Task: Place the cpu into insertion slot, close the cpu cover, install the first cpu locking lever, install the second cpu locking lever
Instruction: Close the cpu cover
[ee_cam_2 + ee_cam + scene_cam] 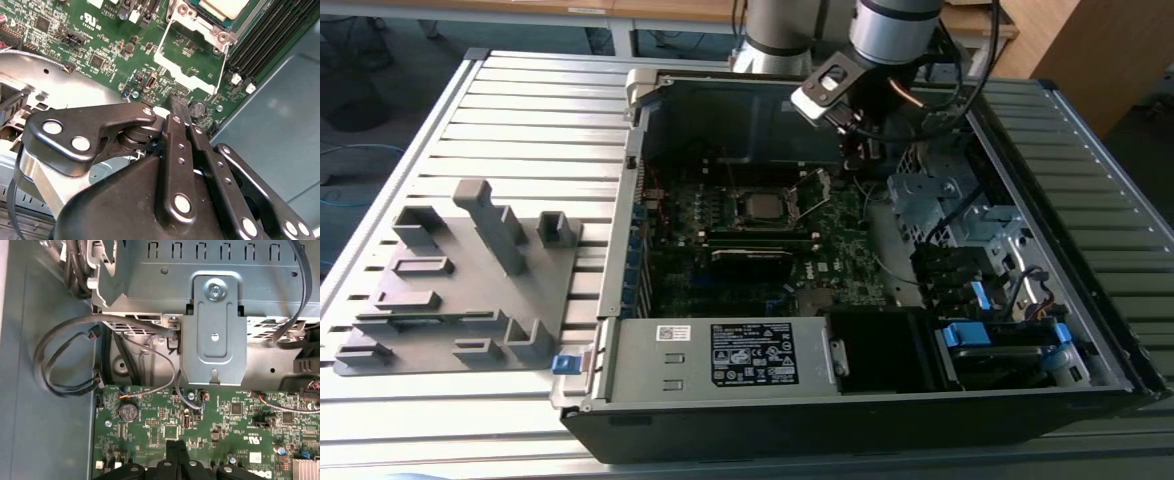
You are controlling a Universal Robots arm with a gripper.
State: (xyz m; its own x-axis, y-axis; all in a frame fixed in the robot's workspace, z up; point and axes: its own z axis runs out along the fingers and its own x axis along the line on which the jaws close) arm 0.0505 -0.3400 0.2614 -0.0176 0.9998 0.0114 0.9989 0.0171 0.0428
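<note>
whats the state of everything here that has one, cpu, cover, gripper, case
cpu: seated in the socket, metal top showing
cover: open, swung off the socket, not over the cpu
gripper: shut, nothing between its fingers, tip right by the cover's free edge
computer case: lying on its side, side panel off, inside exposed

On the slatted grey metal surface (520, 110), a grey plastic fixture tray (454, 290) lies beside the open black computer case (854, 435), inside which sit a white-and-black label sticker (751, 354) and blue plastic clips (965, 334).
</note>
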